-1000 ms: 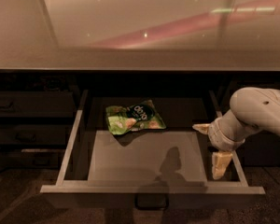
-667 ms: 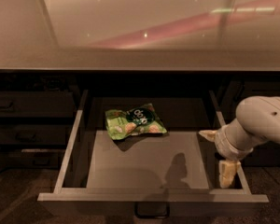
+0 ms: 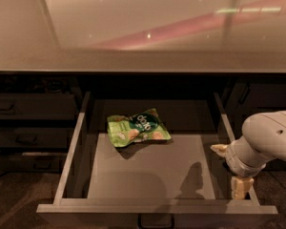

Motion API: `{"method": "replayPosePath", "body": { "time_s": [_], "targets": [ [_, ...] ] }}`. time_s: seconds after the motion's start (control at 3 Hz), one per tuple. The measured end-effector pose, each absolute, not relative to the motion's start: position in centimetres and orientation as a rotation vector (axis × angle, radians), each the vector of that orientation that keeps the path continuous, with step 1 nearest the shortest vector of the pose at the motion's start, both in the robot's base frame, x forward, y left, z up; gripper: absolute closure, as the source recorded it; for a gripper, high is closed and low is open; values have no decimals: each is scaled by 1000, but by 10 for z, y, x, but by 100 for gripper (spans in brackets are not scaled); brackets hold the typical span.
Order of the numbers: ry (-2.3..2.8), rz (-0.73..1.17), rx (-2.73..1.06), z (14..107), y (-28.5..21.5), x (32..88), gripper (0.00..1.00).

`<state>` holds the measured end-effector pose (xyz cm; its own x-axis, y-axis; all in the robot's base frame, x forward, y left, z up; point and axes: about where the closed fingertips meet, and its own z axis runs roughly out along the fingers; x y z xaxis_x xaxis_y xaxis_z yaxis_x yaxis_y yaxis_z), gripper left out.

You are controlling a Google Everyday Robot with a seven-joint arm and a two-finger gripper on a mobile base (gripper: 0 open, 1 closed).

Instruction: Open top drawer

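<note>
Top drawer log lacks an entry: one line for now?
top drawer: open | snack bag: inside, toward back | gripper: at right wall, near front

Top drawer (image 3: 148, 175) stands wide open under the pale countertop (image 3: 133, 56), w/ its shallow grey interior in full view. Loop handle (image 3: 156, 221) sits at front centre, cut off by the bottom edge. A green snack bag (image 3: 138, 129) lies flat at the back of the drawer, left of centre. The gripper (image 3: 227, 171) is at the drawer's right side rail near the front corner, on a white arm (image 3: 269, 137) coming in from the right; contact w/ the rail can't be told. Arm's shadow (image 3: 195, 178) falls on the drawer floor. Narrower drawer fronts (image 3: 28, 106) at left are closed.
</note>
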<state>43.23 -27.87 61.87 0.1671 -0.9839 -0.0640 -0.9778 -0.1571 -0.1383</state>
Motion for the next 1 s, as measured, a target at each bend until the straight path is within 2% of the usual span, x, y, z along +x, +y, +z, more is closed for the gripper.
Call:
{"method": "replayPosePath", "body": {
  "time_s": [1.0],
  "targets": [
    [1978,-85,-2274,617,-279,433,0]
  ]
}}
